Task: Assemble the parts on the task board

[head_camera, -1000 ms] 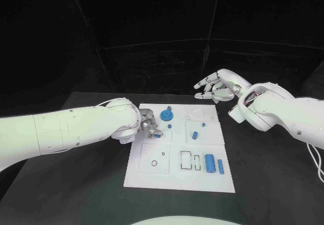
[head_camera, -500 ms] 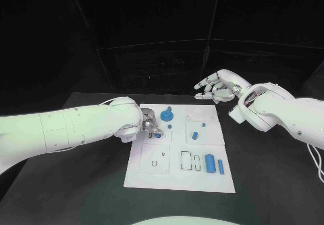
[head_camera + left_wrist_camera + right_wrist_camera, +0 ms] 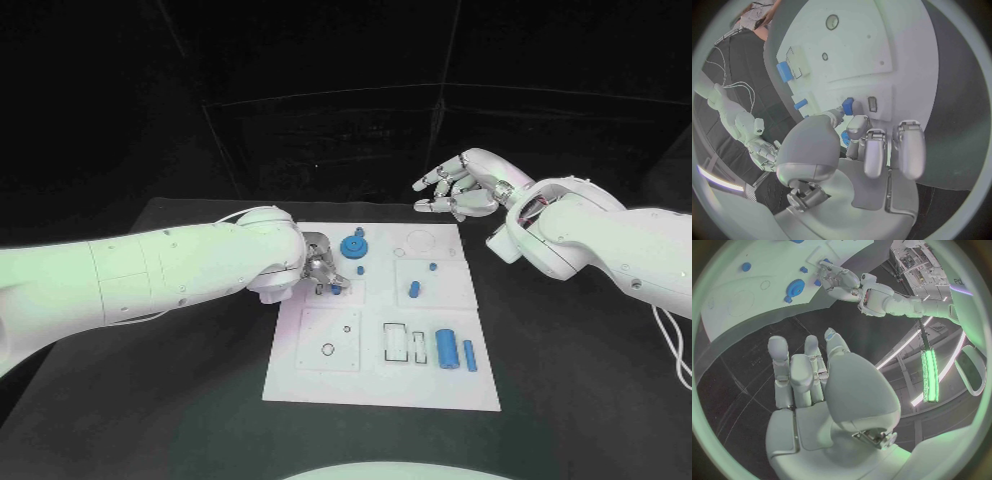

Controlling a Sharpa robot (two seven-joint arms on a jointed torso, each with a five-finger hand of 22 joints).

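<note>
The white task board (image 3: 378, 375) lies in the middle of the black table. My left hand (image 3: 317, 268) is over the board's far-left area and pinches a small blue part (image 3: 333, 289) at its fingertips, low over a square recess. The left wrist view shows that blue part (image 3: 847, 105) between thumb and finger, against the board (image 3: 861, 45). A blue gear (image 3: 356, 246) stands just beyond the hand. My right hand (image 3: 462, 186) hovers past the board's far right corner, fingers apart, holding nothing. In the right wrist view, that hand (image 3: 814, 372) is well above the table.
More blue parts lie on the board: an oval piece (image 3: 414, 289), a small peg (image 3: 430, 266), a cylinder (image 3: 447, 346) and a thin bar (image 3: 470, 355) at the near right. Beside the cylinder are rectangular slots (image 3: 395, 342).
My left hand has shifted very slightly over the recess with the blue part still in its fingers. The right hand has stayed where it was.
</note>
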